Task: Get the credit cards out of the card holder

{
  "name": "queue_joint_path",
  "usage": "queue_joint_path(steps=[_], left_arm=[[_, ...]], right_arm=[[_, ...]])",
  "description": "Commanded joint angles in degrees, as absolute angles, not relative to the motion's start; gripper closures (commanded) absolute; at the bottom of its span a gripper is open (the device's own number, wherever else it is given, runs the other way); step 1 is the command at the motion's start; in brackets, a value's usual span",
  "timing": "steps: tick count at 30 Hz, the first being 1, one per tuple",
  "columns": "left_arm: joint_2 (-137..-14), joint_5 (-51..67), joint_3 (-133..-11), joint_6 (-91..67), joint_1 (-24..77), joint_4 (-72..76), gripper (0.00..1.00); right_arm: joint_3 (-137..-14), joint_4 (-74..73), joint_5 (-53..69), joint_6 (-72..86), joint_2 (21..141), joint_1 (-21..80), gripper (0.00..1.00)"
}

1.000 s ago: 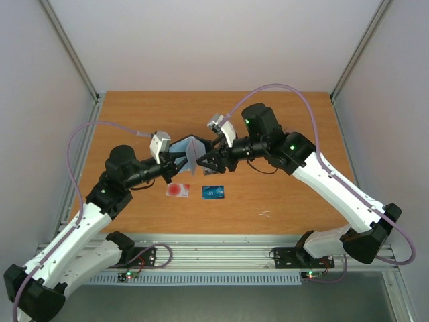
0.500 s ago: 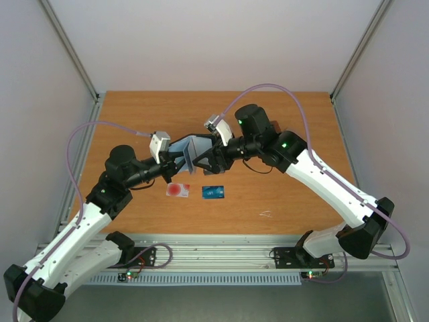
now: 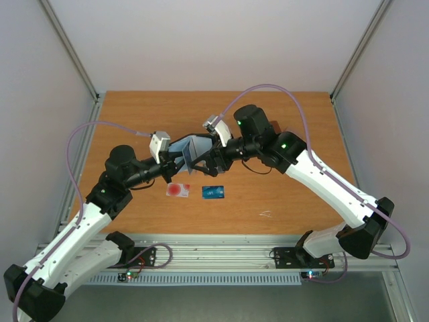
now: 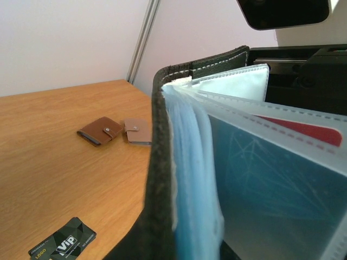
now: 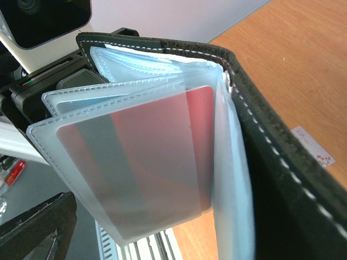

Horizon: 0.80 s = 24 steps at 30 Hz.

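While the left gripper [image 3: 177,163] clamps the holder [image 3: 190,146] (right gripper [image 3: 204,159]: closure unclear), a snagging red card [image 5: 157,146] could wrench it free.

- Wallets: we count three. One black card holder [image 3: 190,146], one dark brown wallet [image 4: 100,130] and one tan-pink wallet [image 4: 138,131].
- Loose cards on the table [image 3: 288,201]: three for certain. One white card with a red circle [image 3: 177,190], one blue card [image 3: 213,192] and one black card [image 4: 62,245].
- One pale card [image 5: 312,145] shows in the right wrist view. We cannot tell whether it is a fourth or the white one again.
- Cards inside the holder: we see at least two, a red card [image 5: 184,135] and a blue card.
- Clear sleeves [image 5: 108,89]: at least three fanned out. We cannot get an exact count.
- Arms: two, the left arm [image 3: 87,215] and the right arm [image 3: 328,181].
- Lilac cables: two, one on the left [image 3: 84,134] and one on the right [image 3: 281,88].
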State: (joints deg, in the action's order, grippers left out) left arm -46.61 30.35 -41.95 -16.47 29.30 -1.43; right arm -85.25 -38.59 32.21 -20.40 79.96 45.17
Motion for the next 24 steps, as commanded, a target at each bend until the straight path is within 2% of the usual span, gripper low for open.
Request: queue_joint_path(steps=[1, 7, 9, 12, 16, 19, 20, 22, 24], left_arm=[[-46.21, 30.14, -41.75, -16.09, 29.48, 2.29, 1.00], [-46.20, 30.33, -41.77, -16.08, 29.49, 2.29, 1.00], [-46.23, 30.45, -41.71, -16.20, 29.51, 2.41, 1.00], [-45.85, 31.56, -41.30, -16.76, 29.47, 3.63, 1.00], [-45.36, 33.47, -40.46, -18.82, 29.44, 6.54, 1.00], [-45.28, 34.62, -40.11, -19.93, 29.27, 7.76, 1.00], [-45.14, 34.96, -39.90, -20.16, 29.13, 8.13, 0.91], [-44.69, 35.98, -39.27, -20.42, 28.65, 8.78, 0.63], [-44.37, 38.03, -38.56, -20.24, 27.96, 9.36, 0.51]], right_arm=[[-87.51, -38.45, 31.65, -21.06, 79.64, 45.96, 0.03], [-88.26, -38.77, 28.61, -20.23, 80.43, 45.97, 0.09], [-88.79, -39.65, 26.48, -20.21, 80.76, 45.97, 0.23], [-88.43, -40.41, 23.31, -20.49, 80.00, 45.90, 0.57], [-86.61, -41.12, 22.67, -21.17, 77.26, 44.66, 0.96], [-85.28, -42.34, 25.90, -21.89, 74.82, 42.42, 0.99], [-85.11, -43.14, 26.86, -22.19, 74.10, 41.62, 0.99], [-85.72, -46.16, 27.61, -23.40, 73.18, 40.48, 0.99], [-87.04, -49.95, 26.84, -24.91, 72.88, 40.00, 0.99]])
